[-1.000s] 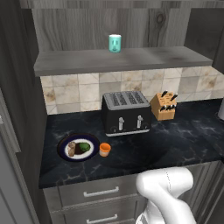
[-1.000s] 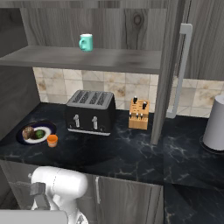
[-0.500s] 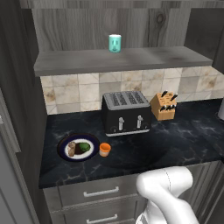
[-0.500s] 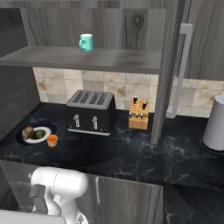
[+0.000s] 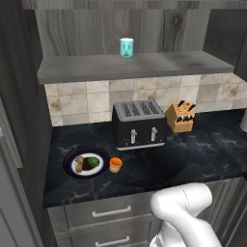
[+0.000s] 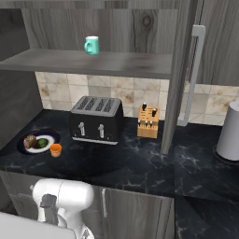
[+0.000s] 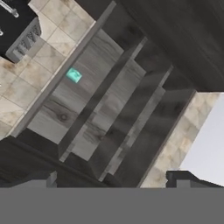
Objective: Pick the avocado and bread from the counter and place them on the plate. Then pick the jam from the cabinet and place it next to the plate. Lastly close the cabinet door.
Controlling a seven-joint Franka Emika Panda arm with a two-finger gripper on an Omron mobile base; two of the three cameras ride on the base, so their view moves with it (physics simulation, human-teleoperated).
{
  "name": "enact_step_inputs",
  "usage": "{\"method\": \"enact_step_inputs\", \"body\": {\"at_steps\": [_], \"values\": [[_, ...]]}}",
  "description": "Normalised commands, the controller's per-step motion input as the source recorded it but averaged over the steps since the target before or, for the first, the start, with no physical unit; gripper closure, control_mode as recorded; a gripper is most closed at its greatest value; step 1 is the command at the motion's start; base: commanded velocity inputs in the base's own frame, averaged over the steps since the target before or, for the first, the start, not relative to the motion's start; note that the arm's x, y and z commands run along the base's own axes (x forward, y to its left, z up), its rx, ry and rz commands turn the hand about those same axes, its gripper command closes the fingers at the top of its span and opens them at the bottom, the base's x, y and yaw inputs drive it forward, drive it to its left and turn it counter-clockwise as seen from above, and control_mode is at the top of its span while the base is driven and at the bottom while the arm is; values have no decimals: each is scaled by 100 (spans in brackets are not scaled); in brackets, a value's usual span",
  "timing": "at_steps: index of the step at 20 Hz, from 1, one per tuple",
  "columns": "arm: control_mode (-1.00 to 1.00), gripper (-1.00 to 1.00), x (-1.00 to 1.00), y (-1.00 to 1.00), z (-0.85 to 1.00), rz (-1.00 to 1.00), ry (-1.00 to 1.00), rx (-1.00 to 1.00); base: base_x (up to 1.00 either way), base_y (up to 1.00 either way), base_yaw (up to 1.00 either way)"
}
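Observation:
The plate (image 5: 69, 167) (image 6: 51, 134) lies at the left end of the counter (image 5: 193, 154). On it rest the bread (image 5: 79, 164) (image 6: 31, 141) and the avocado (image 5: 94, 162) (image 6: 43, 143). The orange jam (image 5: 115, 165) (image 6: 56, 150) stands on the counter, just right of the plate. The cabinet door (image 6: 179, 84) hangs open, and its silver handle (image 6: 193, 74) faces right. In the hand view my gripper (image 7: 113, 180) is open, holds nothing, and points up at the cabinet shelf (image 7: 83, 100). My white arm (image 5: 183, 210) is folded low in front of the drawers.
A teal cup (image 5: 126, 47) (image 6: 92, 45) (image 7: 73, 75) stands on the cabinet shelf. A black toaster (image 5: 139, 124) (image 6: 97, 119) and a wooden knife block (image 5: 180, 116) (image 6: 148, 121) sit at the back of the counter. A white canister (image 6: 231, 133) stands at the right.

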Motion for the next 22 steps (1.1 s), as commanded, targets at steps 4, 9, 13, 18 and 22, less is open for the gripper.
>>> {"method": "enact_step_inputs", "body": {"at_steps": [4, 9, 13, 18, 22], "values": [[-100, -100, 21, -3, -19, 0, 0, 8, 0, 0, 0], [-100, -100, 24, -9, -19, -1, -1, 10, 0, 0, 0], [-100, -100, 26, -7, -19, -2, -3, 8, 0, 0, 0], [-100, -100, 23, -6, -23, -1, -5, 6, 0, 0, 0], [-100, -100, 25, -8, -21, -1, -5, 6, 0, 0, 0]]}}
